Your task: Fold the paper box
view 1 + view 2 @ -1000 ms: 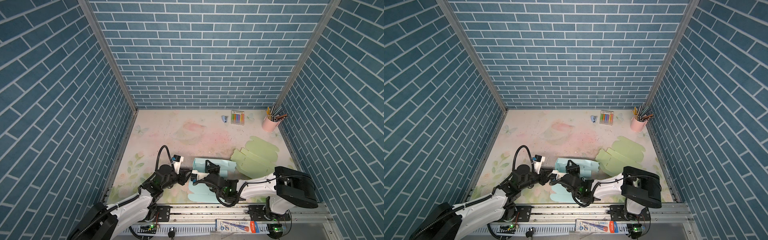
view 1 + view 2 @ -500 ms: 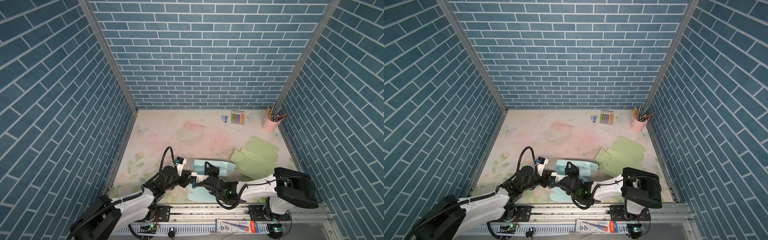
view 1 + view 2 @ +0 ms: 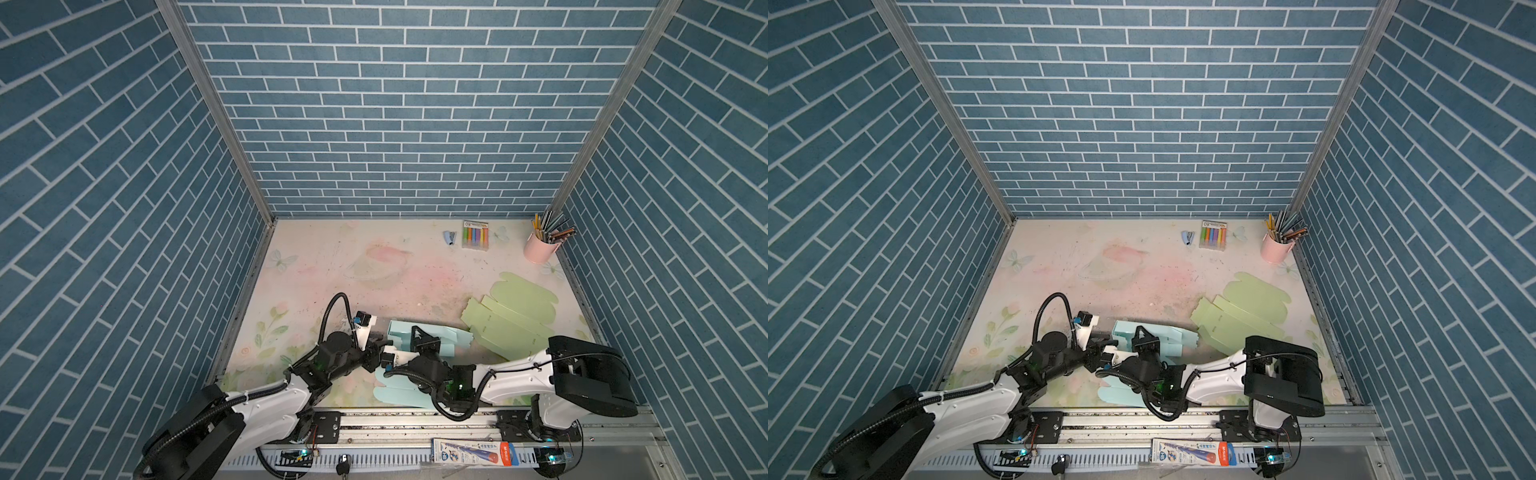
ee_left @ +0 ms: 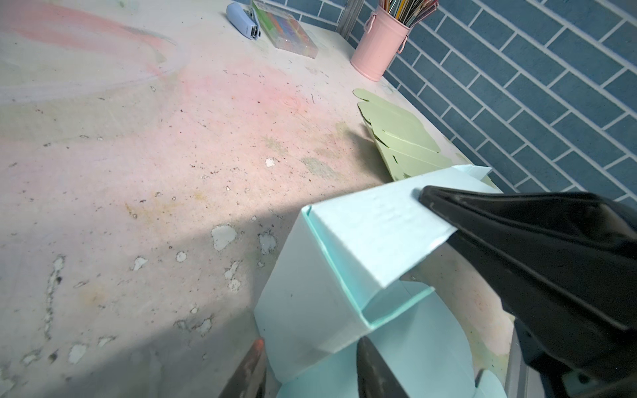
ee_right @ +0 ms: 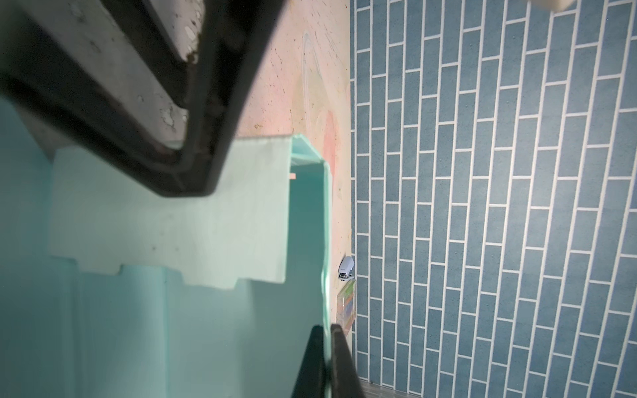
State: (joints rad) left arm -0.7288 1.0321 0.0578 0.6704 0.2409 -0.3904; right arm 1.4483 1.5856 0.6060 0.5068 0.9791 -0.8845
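A light blue paper box (image 3: 446, 337) (image 3: 1169, 334), partly folded, lies near the front middle of the table, and its flat flaps (image 3: 395, 390) spread toward the front rail. My right gripper (image 5: 327, 348) (image 3: 419, 334) is shut on the thin upright wall of the box (image 5: 213, 220). At the box's left end my left gripper (image 4: 310, 365) (image 3: 380, 349) stands open. Its two fingertips (image 4: 370, 361) straddle the lower corner of the end wall (image 4: 310, 293). In the left wrist view the black right gripper (image 4: 517, 248) pinches the box's top panel.
Flat green box blanks (image 3: 511, 320) lie at the right, close behind the right arm. A pink cup of pencils (image 3: 539, 248), a marker pack (image 3: 475, 235) and a small stapler (image 3: 449, 237) stand along the back wall. Brick walls enclose three sides; a metal rail (image 3: 415, 424) runs along the front.
My left gripper has edged right against the box's end and its jaws have spread wider. The right gripper stays clamped on the box wall.
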